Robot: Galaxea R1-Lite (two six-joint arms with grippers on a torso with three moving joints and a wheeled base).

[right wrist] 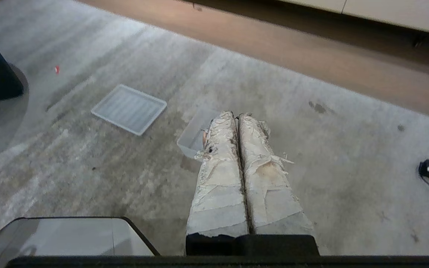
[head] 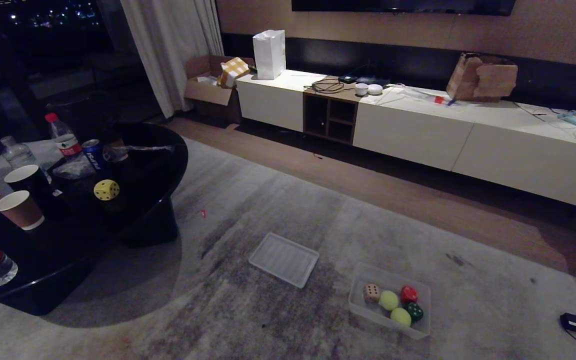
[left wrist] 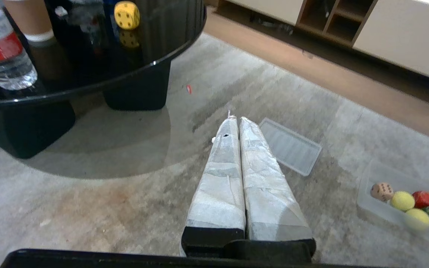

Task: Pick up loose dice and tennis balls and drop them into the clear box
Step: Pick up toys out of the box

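The clear box is sitting on the gray rug, see-through and low. A beige die, two fuzzy yellow-green tennis balls, a red die and a dark green die are lying inside. The yellow die with dark dots is resting on the black table. The flat lid is lying near the box. The left gripper and the right gripper are both pressing their fingers together, holding nothing.
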